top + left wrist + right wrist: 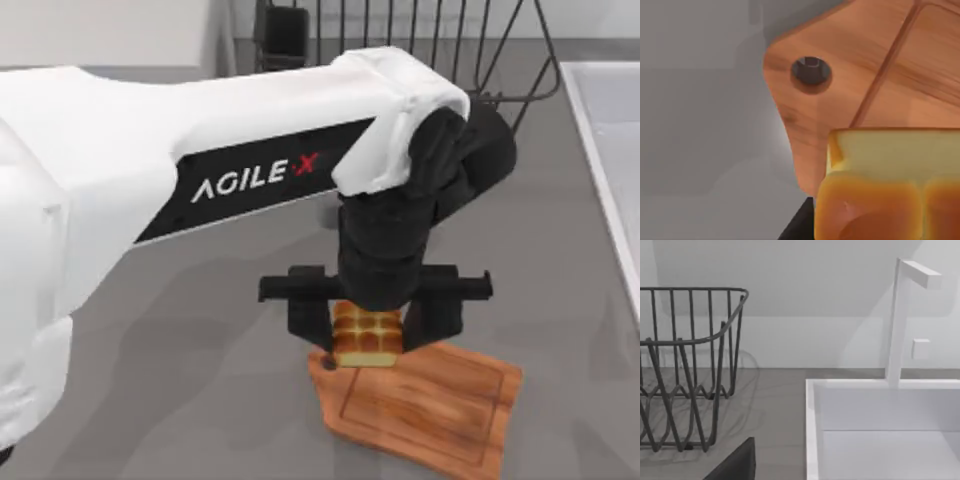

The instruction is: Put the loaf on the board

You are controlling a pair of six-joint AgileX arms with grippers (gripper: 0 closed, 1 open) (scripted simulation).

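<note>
The loaf (367, 337), golden-yellow with an orange-brown segmented crust, is held between the fingers of my left gripper (368, 328), which is shut on it. It hangs just above the handle end of the brown wooden board (430, 405), close to the round hole (329, 364). In the left wrist view the loaf (890, 185) sits close up over the board (840, 60), beside the hole (811, 71) and the edge groove. Whether the loaf touches the board cannot be told. My right gripper (735, 462) stays parked by the rack and sink, seen as a dark edge.
A dark wire rack (430, 50) stands at the back of the grey table, also seen in the right wrist view as the rack (685, 365). A white sink (610, 150) runs along the right side, with its basin (880, 430) and a white faucet (900, 320).
</note>
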